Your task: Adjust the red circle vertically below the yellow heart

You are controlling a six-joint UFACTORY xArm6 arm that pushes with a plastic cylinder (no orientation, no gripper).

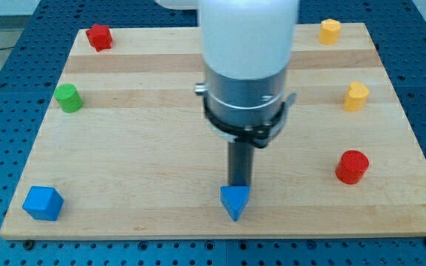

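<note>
There is no claw on this arm, so nothing opens, closes or grips; the work is done by my tip [238,185], the lower end of the dark rod, which sits near the table's [161,148] bottom edge, touching or just above the top of the blue triangle [234,201]. The red circle [352,166] lies well apart, toward the view's right, and the yellow heart [356,97] stands above it, near the right edge. The circle looks already close to directly under the heart, perhaps a shade toward the view's left, so I judge the step in hand to be the approach, with only a small correction left. The next move calls for drawing clear of the blue triangle, crossing to the circle's left side, and nudging it gently rightward. Open wood lies between the tip and the circle. The right edge is near, so a hard push could send it off. The yellow hexagon [330,30], red star [99,36], green cylinder [68,97] and blue cube [43,203] sit far off.
</note>
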